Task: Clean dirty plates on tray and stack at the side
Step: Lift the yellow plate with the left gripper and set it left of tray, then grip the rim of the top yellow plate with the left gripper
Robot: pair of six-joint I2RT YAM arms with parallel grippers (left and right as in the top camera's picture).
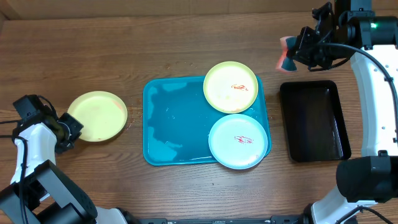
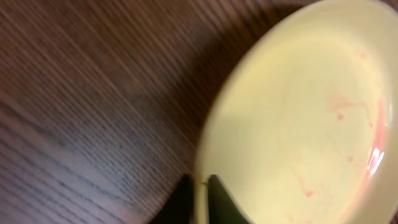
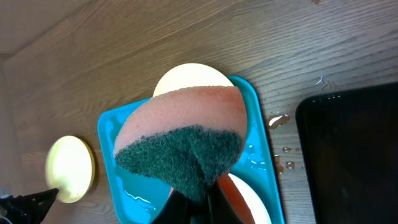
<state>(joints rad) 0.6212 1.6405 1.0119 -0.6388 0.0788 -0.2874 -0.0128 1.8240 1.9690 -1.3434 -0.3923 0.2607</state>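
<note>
Pink-and-green scouring sponge, pinched in my right tool; my left tool is opening at the rim of the pale yellow round plate on the wooden surface

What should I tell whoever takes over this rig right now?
Left gripper opening at the rim of the side plate, on the table left of the tray; faint pink traces show on it.
Right gripper shut on the sponge, held above the table near the black tray.
Left to do: yellow plate and white plate, both sauce-smeared, on the tray; clean, then stack.
</note>
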